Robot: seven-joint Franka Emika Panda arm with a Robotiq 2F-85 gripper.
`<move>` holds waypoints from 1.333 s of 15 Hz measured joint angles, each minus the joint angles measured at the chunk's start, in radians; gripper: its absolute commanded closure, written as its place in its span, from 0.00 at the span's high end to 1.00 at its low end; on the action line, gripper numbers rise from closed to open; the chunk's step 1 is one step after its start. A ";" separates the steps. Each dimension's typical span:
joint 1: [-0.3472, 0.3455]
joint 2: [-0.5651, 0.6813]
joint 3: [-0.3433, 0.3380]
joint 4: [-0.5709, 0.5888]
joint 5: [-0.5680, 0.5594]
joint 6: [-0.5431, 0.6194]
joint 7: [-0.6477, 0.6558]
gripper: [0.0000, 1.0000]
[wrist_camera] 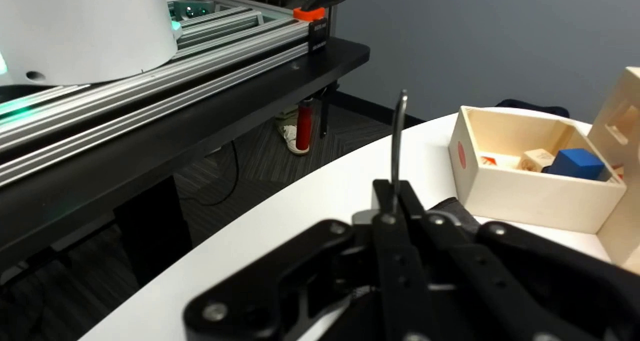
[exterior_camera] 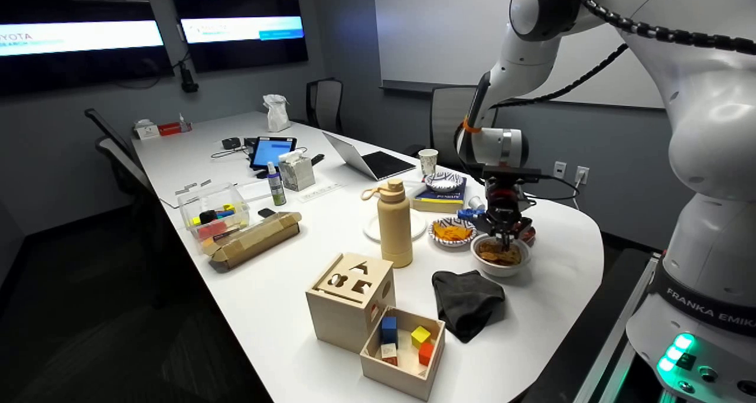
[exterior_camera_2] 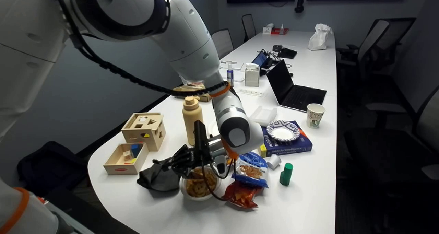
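Note:
In the wrist view my gripper (wrist_camera: 393,193) is shut on a thin metal strip (wrist_camera: 398,136), seen nearly edge-on, which juts out past the fingertips. What the strip belongs to cannot be told. In an exterior view the gripper (exterior_camera: 505,242) appears over a white bowl (exterior_camera: 499,270) of brown snacks. Seen from elsewhere, its fingers point sideways above a crumpled black cloth (exterior_camera_2: 159,179), beside that bowl (exterior_camera_2: 195,197). Past the fingers in the wrist view stands a light wooden tray (wrist_camera: 540,198) with a blue block (wrist_camera: 576,164) and others inside.
A wooden shape-sorter box (exterior_camera: 336,320) and a tan bottle (exterior_camera: 394,226) stand near the cloth. Around the bowl lie a patterned dish (exterior_camera: 435,236) of orange chips, a blue snack bag (exterior_camera_2: 253,172), a red bag (exterior_camera_2: 241,196) and a green cylinder (exterior_camera_2: 286,174). A book (exterior_camera_2: 291,148) bears another dish.

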 measured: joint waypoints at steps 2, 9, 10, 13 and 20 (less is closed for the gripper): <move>-0.002 0.000 0.001 0.009 0.000 0.000 -0.028 0.01; -0.003 0.005 -0.015 0.029 0.002 0.014 0.075 0.01; -0.003 0.009 -0.019 0.031 0.001 0.012 0.107 0.01; -0.003 0.024 -0.025 0.035 -0.005 -0.026 0.170 0.01; -0.004 0.084 -0.008 0.093 -0.022 -0.195 0.128 0.01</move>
